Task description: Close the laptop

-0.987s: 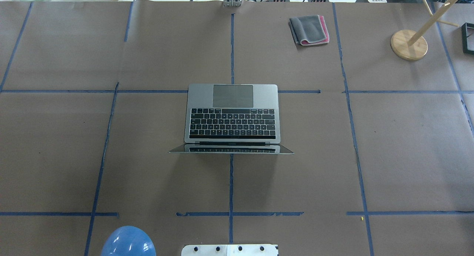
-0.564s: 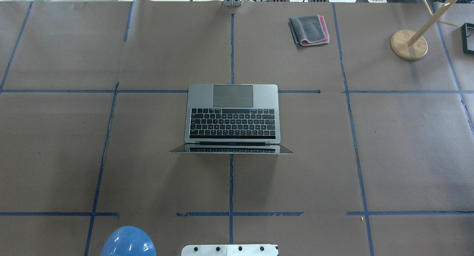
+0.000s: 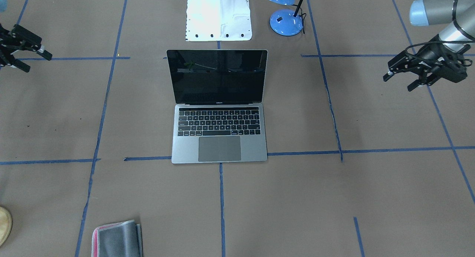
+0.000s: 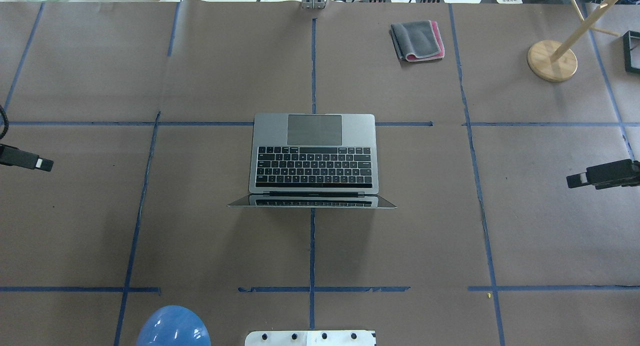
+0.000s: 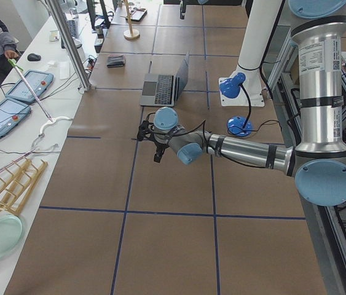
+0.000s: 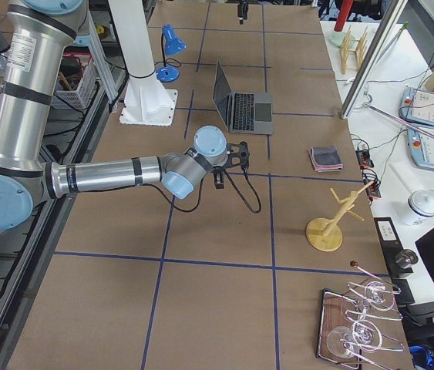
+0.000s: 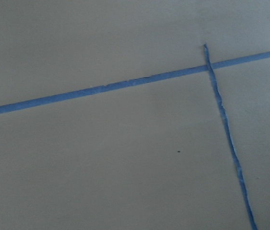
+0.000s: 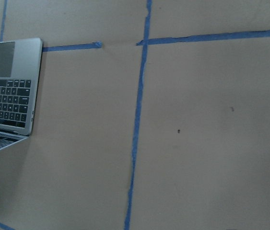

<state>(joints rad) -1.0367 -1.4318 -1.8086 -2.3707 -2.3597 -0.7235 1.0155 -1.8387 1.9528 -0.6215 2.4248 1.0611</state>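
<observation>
Laptop (image 4: 314, 156) sits open at mid table (image 4: 200, 236), base flat, hinge side twd robot, trackpad edge away from it & lying along a blue tape line (image 4: 80, 123). Screen stands up, tipped back a bit twd robot, black/unlit, reflecting the keys in overhead view. Nothing touching it.

White robot base (image 3: 219, 15) just behind the lid; blue desk lamp (image 3: 285, 21) beside that, on robot's L side.

Left jaws: out to laptop's L, well apart from laptop, off the surface, tips pointing inward twd laptop. Both fingers (image 3: 388, 75) spread apart, nothing between them. L wrist cam sees only bare brown paper & tape.

Right jaws: mirror spot to laptop's R, also well clear, also pointing inward, fingers (image 3: 45, 55) apart, holding nothing. R wrist cam catches laptop's corner at its left edge.

Far side, R half: folded grey cloth w/ pink edge (image 4: 417, 40); further R a wooden stand w/ round base (image 4: 552, 60)
</observation>
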